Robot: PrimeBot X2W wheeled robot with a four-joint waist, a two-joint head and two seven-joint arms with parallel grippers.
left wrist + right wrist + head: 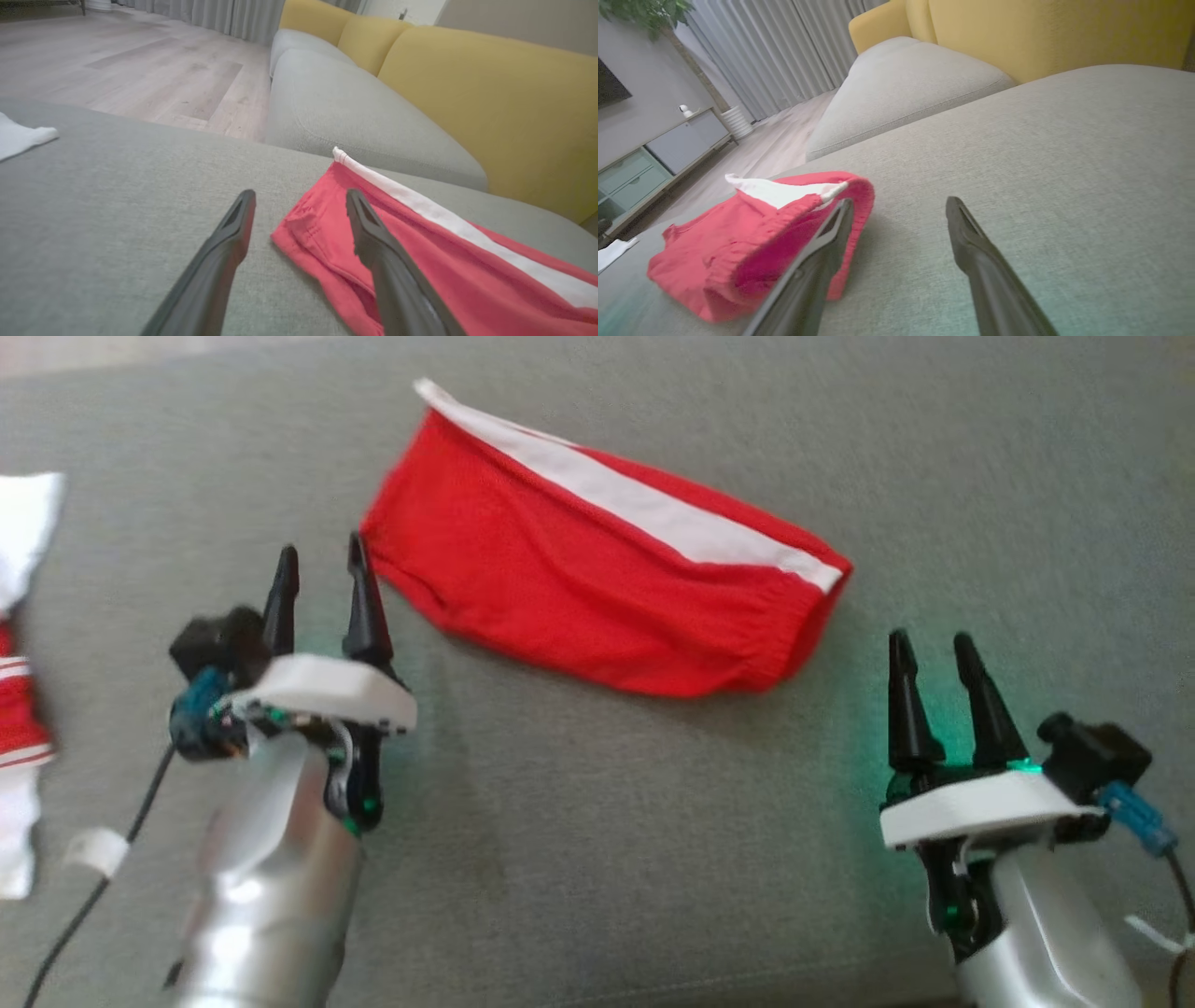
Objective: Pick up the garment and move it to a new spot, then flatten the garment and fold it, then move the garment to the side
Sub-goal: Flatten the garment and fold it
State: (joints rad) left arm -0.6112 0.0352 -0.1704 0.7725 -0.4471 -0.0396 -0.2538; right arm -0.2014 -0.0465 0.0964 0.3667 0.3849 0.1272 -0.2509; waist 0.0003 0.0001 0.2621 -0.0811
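Note:
The garment (588, 569) is a pair of red shorts with a white side stripe, folded into a long slanted shape on the grey cushion. My left gripper (322, 560) stands open at its left end, fingertips just beside the hem, holding nothing. In the left wrist view the garment's corner (317, 233) lies between and under my open left gripper (301, 198). My right gripper (927, 649) is open off the garment's right end, a little apart from the elastic waistband. In the right wrist view the garment (752, 238) lies left of my open right gripper (899, 205).
Other white and red clothes (19, 644) lie at the left edge of the grey cushion (597, 821). A second grey seat (355, 112) and yellow backrests (490, 102) stand beyond. Wooden floor (140, 60), curtains and a low cabinet (658, 154) lie past the cushion's edge.

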